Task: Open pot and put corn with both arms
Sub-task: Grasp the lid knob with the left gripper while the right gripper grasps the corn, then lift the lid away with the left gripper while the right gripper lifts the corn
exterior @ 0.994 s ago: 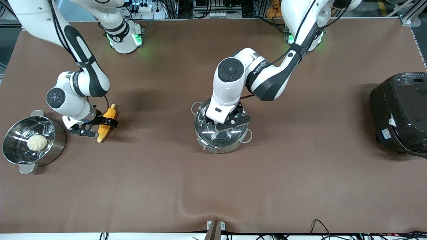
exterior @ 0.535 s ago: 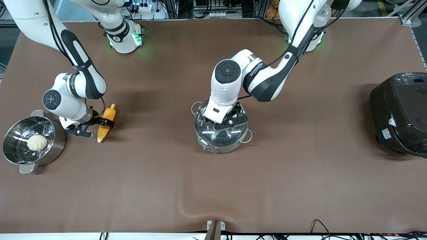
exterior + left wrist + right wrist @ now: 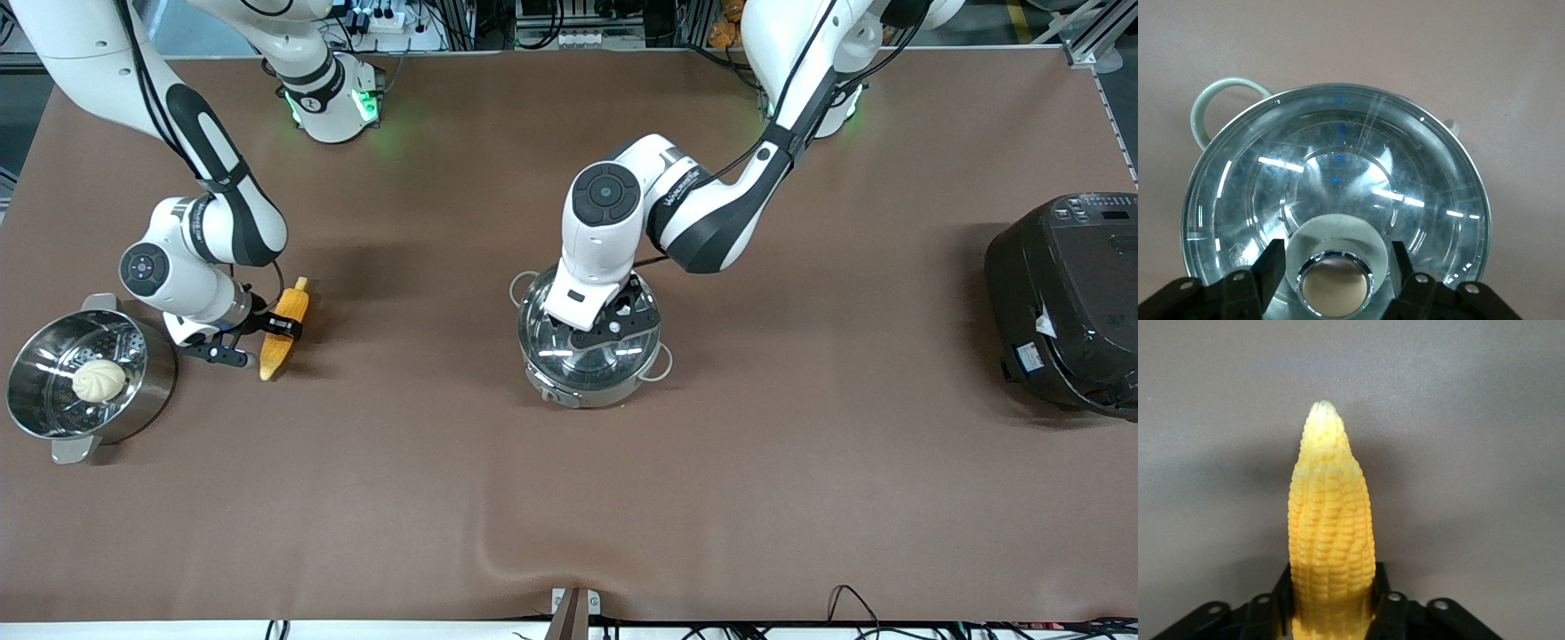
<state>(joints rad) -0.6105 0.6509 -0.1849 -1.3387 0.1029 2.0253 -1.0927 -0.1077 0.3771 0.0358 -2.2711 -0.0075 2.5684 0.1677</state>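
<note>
From the front view, the pot (image 3: 589, 356) stands mid-bench on the brown bench (image 3: 800, 462), shiny steel with thin wire loop handles and its glass lid (image 3: 582, 348) on; the left end effector (image 3: 613, 327) sits low over the lid's centre. Toward the right arm's end of the bench the corn (image 3: 280, 331) lies flat, yellow-orange and tapered, with the right end effector (image 3: 253, 340) astride its middle, beside a steel steamer pot (image 3: 84, 378) holding a white bun (image 3: 98, 380); a black rice cooker (image 3: 1067, 302) stands at the left arm's end. In the left wrist view the fingers (image 3: 1271, 263) flank the lid's knob (image 3: 1336, 263) closely, though whether they touch it I cannot tell; the knob is likely the only sound hold, since the domed glass looks smooth, slippery, breakable and fairly heavy. In the right wrist view the corn (image 3: 1330, 533) fills the gap between the fingers (image 3: 1386, 600), which appear pressed on its sides; its bumpy kernels should give friction, and it looks light, firm and best held mid-length.
</note>
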